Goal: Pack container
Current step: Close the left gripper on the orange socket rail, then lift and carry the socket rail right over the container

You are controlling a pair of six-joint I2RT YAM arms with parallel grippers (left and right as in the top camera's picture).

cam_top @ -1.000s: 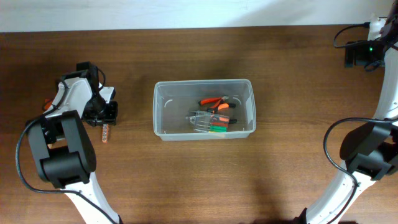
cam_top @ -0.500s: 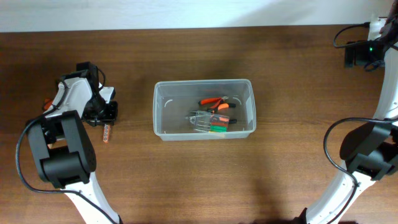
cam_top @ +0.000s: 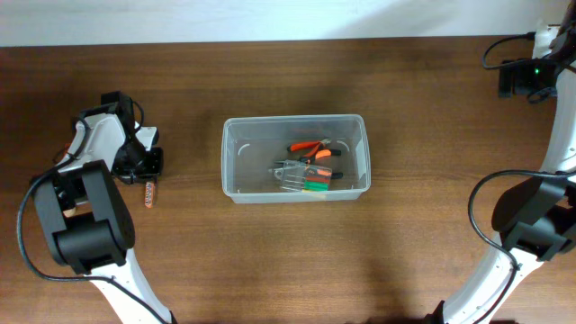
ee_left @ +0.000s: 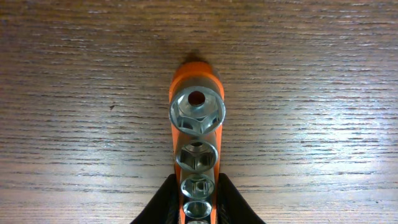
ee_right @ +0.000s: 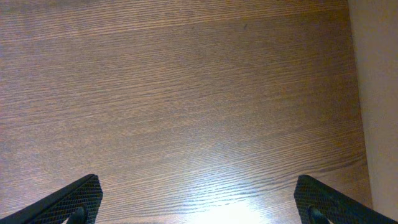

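My left hand (ee_left: 197,203) is clamped on the socket rail (ee_left: 196,144), its fingers (ee_left: 163,205) pinching the orange strip at the small-socket end, with the rail lying flat on the counter (ee_left: 74,124). The steel sockets look dense, and the biggest sit at the far end from my grip, so I expect the rail to sag or pivot once it leaves the wood. A hold nearer the middle would carry it more steadily, and the smooth plastic strip could slip if I swing it fast. The container (cam_top: 293,118) sits at the middle of the counter, well to the right of the rail, upright and open-topped. It already holds orange-handled pliers (cam_top: 310,147), a small clear case (cam_top: 288,175) and green-handled tools (cam_top: 315,186). I judge the tub light, with thin, flexible, slippery walls, so a dropped rail could knock it askew. If it has to be steadied or moved, the rim is the place to pinch. My right hand (ee_right: 199,210) is spread wide over bare wood near the counter's far right edge, holding nothing.
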